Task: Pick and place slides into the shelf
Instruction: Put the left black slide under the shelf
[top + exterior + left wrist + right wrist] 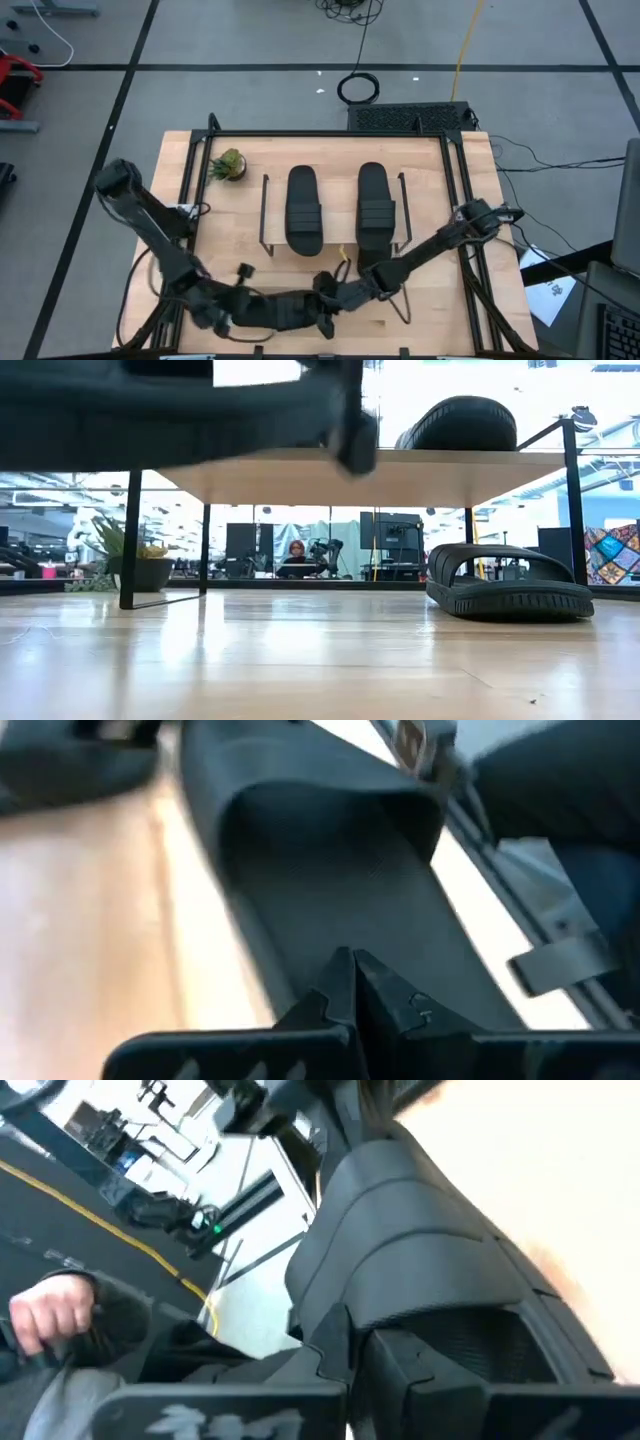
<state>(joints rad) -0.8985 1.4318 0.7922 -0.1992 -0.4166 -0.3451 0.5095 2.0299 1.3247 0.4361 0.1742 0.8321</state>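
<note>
At the near edge of the table (pixel 180 170), the left gripper (pixel 325 322) is clamped on the heel end of 1 slide (pixel 275 308), its fingers (pixel 345 995) pinched together on the sole's rim. Just right of it, the right gripper (pixel 352 292) is closed on the same slide's strap end. The slide hangs clear of the wood, as the low view shows. Further back, the shelf (pixel 265 212) carries 2 slides on its top board, and a 4th lies under it on the right. I judge these slides light, rubbery and bendy; a rim or strap edge is the surest hold, since a flat sole could flex and slip.
</note>
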